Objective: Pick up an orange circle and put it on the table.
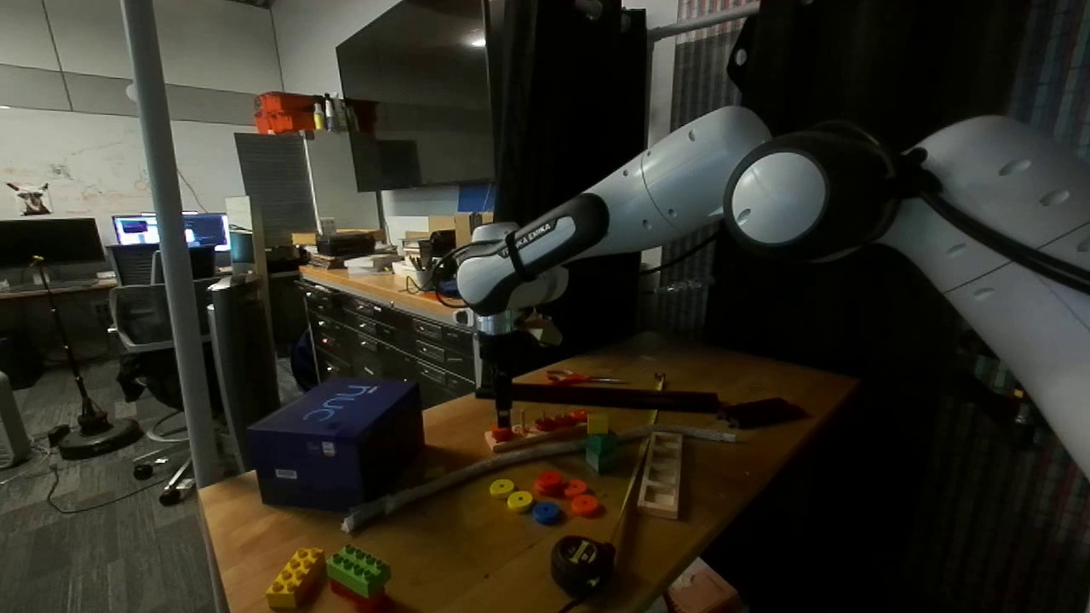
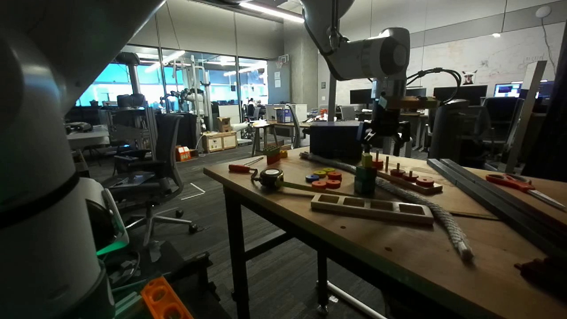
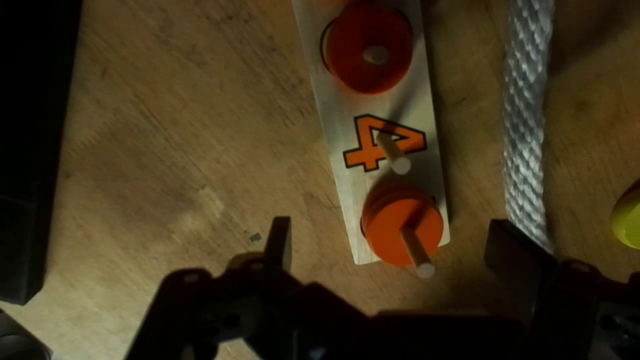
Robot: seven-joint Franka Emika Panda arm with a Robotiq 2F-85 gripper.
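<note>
The circle [image 3: 391,234] is orange, the table [image 1: 473,549] wood-grained brown.

Scuffed wooden table [image 3: 175,130], smooth orange circle [image 3: 390,232], wooden peg board [image 3: 357,137], rough woven rope [image 3: 525,115]

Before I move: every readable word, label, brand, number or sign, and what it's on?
"nuc": top of the blue box
"...KA EMIKA": robot arm, first letters unclear
"4": wooden peg board, wrist view
Too small or blurred: box stickers, tape measure label, whiteboard writing, lit monitors, wall sheets
</note>
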